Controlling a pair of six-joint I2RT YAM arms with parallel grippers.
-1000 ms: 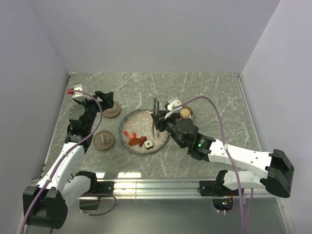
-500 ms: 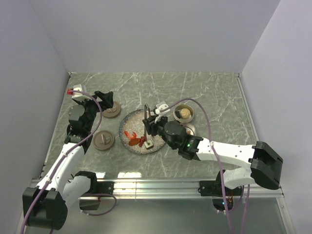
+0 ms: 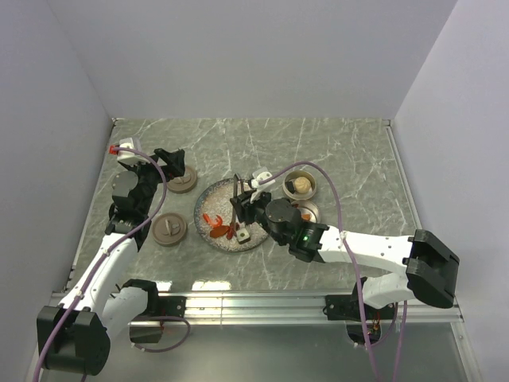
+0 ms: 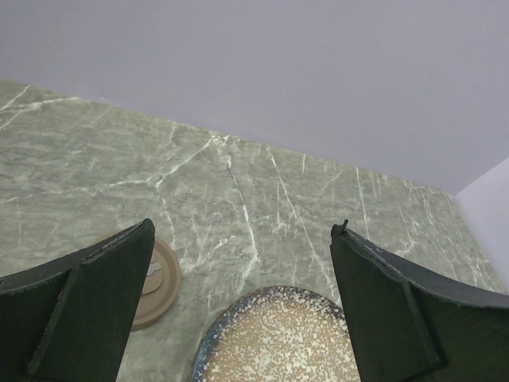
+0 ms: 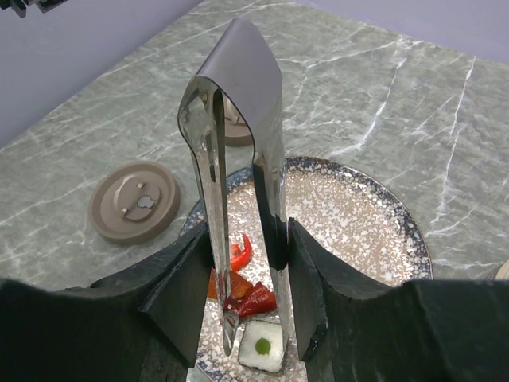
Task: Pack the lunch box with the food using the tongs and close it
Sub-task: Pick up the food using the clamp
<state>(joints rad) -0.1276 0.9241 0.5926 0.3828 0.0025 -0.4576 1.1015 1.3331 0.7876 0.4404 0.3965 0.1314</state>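
**Packing stage, partly complete.** The right claw is clamped on the tongs, with one finger against each arm. The joined end stands up beyond the fingers, and the tips reach down to the plate directly beneath the claw.

At the tong tips, just below this claw, lie the red pieces and a white square with a green centre. Whether the tips pinch any piece cannot be told.

To the right of the claw and farther back on the table, a tin holds the pale ball. A second tin, close beside the claw's wrist, appears to hold something orange.

The left claw hangs wide open and empty. The far lid lies just beside it, and the near lid is well apart from it, toward the arm bases.

By this evidence the ball, and probably an orange piece, are packed. Still to do: move the red pieces and the white square, then fit both lids.
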